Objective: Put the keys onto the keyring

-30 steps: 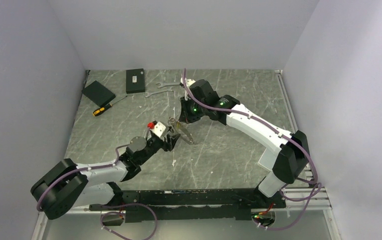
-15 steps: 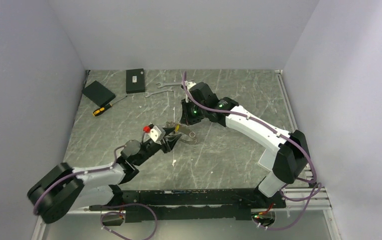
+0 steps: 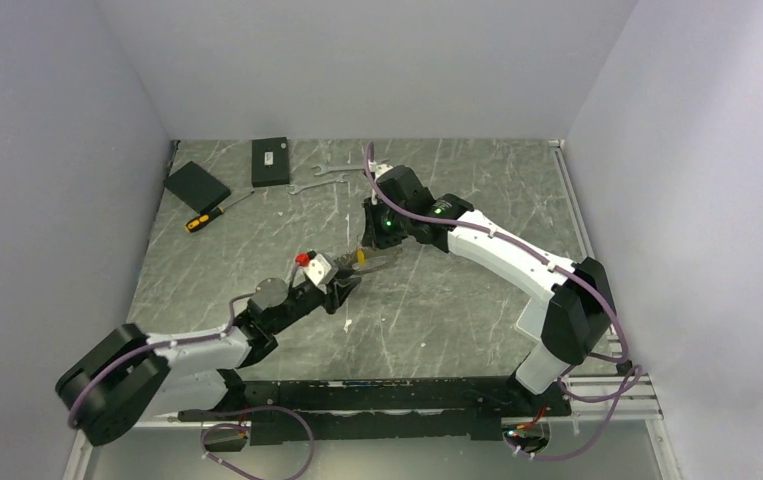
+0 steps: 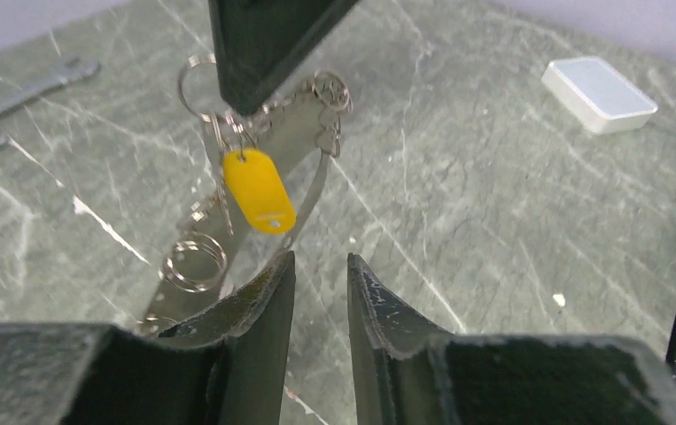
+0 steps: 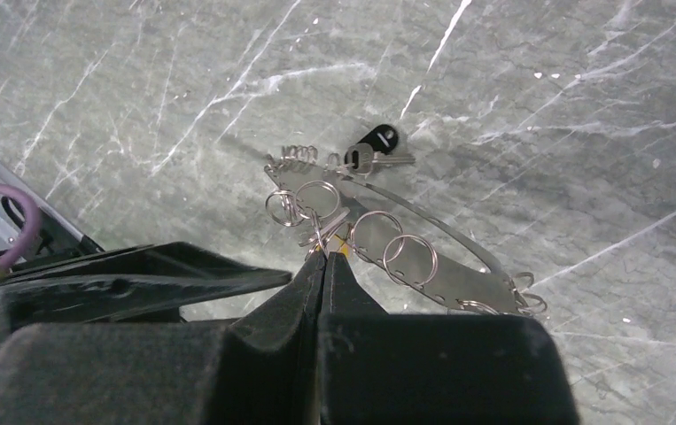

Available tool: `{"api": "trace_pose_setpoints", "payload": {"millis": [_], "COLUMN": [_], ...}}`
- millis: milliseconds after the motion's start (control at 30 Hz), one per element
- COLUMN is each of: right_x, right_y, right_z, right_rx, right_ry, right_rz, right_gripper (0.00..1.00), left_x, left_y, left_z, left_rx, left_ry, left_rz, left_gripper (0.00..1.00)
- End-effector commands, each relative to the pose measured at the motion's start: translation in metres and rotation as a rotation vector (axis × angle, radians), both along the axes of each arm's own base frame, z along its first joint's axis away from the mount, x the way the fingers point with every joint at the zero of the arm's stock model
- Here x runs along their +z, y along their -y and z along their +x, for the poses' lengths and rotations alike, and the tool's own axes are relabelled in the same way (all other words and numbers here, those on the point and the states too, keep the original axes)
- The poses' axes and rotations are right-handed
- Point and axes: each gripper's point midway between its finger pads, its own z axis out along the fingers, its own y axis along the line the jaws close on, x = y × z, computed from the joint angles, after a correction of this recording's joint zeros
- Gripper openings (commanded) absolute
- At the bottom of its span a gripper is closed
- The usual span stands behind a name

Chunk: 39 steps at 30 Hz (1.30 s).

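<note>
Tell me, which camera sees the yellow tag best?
Left wrist: the yellow tag hangs close and whole. The right wrist shows only a yellow sliver; from the top it is just a small spot.

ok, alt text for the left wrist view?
A large silvery keyring, carrying a yellow tag and small rings, is held by the shut right hand at the top. The left hand, fingers slightly apart and empty, sits just below it. Behind: marble table, a wrench, a white box.

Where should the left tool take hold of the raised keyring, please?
Grip the keyring on its bare thin edge beside the yellow tag, from the left tool's near side; the right tool pinches the top, and small rings crowd the other edge.
</note>
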Motion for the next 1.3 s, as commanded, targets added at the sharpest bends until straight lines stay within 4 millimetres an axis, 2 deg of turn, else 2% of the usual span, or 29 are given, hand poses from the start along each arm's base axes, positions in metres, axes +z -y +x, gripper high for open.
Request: {"api": "trace_pose_setpoints", "payload": {"millis": [0, 100, 233, 400, 533, 633, 900, 1167, 1267], "right_x": [0.029, 0.028, 0.015, -0.018, -0.043, -0.054, -0.043, -0.026, -0.019], "right_y": [-0.006, -0.005, 0.002, 0.018, 0.024, 0.024, 0.026, 0.029, 0.032], "right_z": [0.004, 0.003, 0.006, 0.008, 0.006, 0.004, 0.007, 0.0, 0.0], "right_rx": [-0.021, -0.035, -0.09, -0.155, -0.172, -0.176, -0.187, -0.171, -0.172], "right_ry": [0.037, 0.025, 0.009, -0.021, -0.06, -0.092, -0.077, -0.069, -0.056], "right_rz": [0.063, 0.063, 0.027, -0.056, -0.103, -0.121, -0.114, -0.083, -0.076], "right_gripper": [0.0, 0.0, 0.0, 0.0, 0.0, 0.0, 0.0, 0.0, 0.0], "left_x": [0.016, 0.019, 0.012, 0.004, -0.018, -0.029, -0.036, -0.014, -0.01], "left_y": [0.017, 0.032, 0.048, 0.046, 0.048, 0.048, 0.059, 0.053, 0.051], "left_z": [0.006, 0.005, 0.002, 0.014, 0.017, 0.02, 0.026, 0.037, 0.04], "left_rx": [-0.037, -0.1, -0.172, -0.117, -0.108, -0.092, -0.096, -0.03, -0.009], "left_ry": [0.043, 0.032, 0.021, 0.025, -0.022, -0.036, -0.034, 0.033, 0.037], "left_rz": [-0.071, -0.095, -0.106, -0.127, -0.086, -0.098, -0.13, -0.159, -0.169], "left_gripper": [0.33, 0.33, 0.33, 0.34, 0.34, 0.34, 0.35, 0.36, 0.41]}}
